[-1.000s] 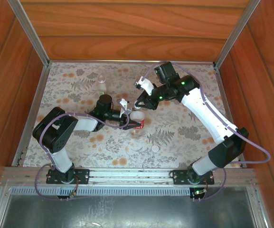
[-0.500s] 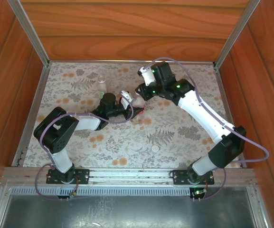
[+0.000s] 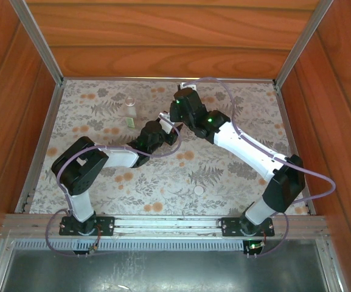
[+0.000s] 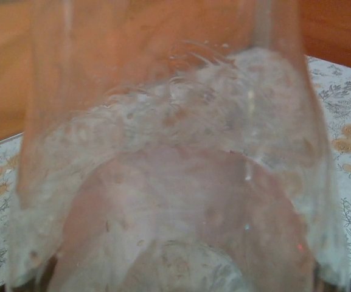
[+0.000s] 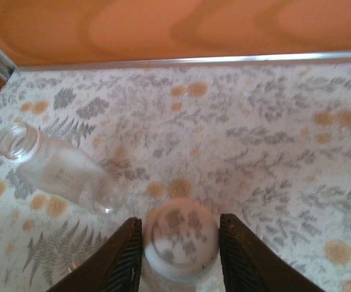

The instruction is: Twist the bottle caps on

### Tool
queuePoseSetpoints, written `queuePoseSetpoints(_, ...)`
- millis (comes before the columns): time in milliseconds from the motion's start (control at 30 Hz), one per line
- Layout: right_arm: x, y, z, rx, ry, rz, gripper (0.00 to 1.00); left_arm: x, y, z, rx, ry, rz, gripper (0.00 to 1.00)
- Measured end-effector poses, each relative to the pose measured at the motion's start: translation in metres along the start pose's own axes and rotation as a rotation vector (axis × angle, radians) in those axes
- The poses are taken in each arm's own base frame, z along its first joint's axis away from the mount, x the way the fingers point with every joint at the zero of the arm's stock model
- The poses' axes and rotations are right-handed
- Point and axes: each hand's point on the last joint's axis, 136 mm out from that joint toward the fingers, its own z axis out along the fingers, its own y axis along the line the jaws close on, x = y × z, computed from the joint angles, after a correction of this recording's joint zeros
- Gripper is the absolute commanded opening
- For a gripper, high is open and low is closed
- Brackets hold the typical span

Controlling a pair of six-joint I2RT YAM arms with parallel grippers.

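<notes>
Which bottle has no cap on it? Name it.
The greenish-labelled bottle standing alone at the far left: its mouth is open. The other bottle, in the left gripper, wears a white cap that the right gripper straddles.

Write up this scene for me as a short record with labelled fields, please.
white cap: on top of the clear bottle, flanked by the right pincer; grip unclear
left pincer: meets the right one mid-table, clear bottle close before its camera
open bottle: upright, uncapped, standing apart
loose cap: lying on the cloth, nearer the arm bases
</notes>
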Motion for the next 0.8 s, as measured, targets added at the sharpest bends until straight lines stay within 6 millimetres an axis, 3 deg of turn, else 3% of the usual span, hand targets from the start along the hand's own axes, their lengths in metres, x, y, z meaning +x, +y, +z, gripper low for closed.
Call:
queuePoseSetpoints(100, -0.001, 0.004, -0.005, -0.075, 0.021, -0.057, 0.70, 0.003, 0.000, -0.001, 0.041, -0.004, -0.007, 0.59)
queuePoseSetpoints(200, -0.008, 0.008, -0.022, -0.188, 0.021, -0.125, 0.79, 0.004, -0.004, -0.006, 0.129, -0.012, -0.014, 0.59)
queuePoseSetpoints(333, -0.023, 0.008, -0.060, -0.371, -0.030, -0.184, 0.79, 0.007, -0.010, -0.020, 0.284, -0.014, -0.019, 0.60)
queuePoseSetpoints(467, -0.030, 0.007, -0.093, -0.537, -0.070, -0.258, 0.69, 0.004, -0.028, -0.039, 0.514, -0.029, -0.023, 0.61)
queuePoseSetpoints(633, -0.002, 0.026, -0.112, -0.736, 0.003, -0.400, 0.66, -0.003, -0.060, -0.069, 0.786, -0.058, -0.012, 0.61)
queuePoseSetpoints(800, 0.017, 0.032, -0.111, -0.816, 0.075, -0.465, 0.63, -0.012, -0.078, -0.088, 0.949, -0.084, 0.002, 0.61)
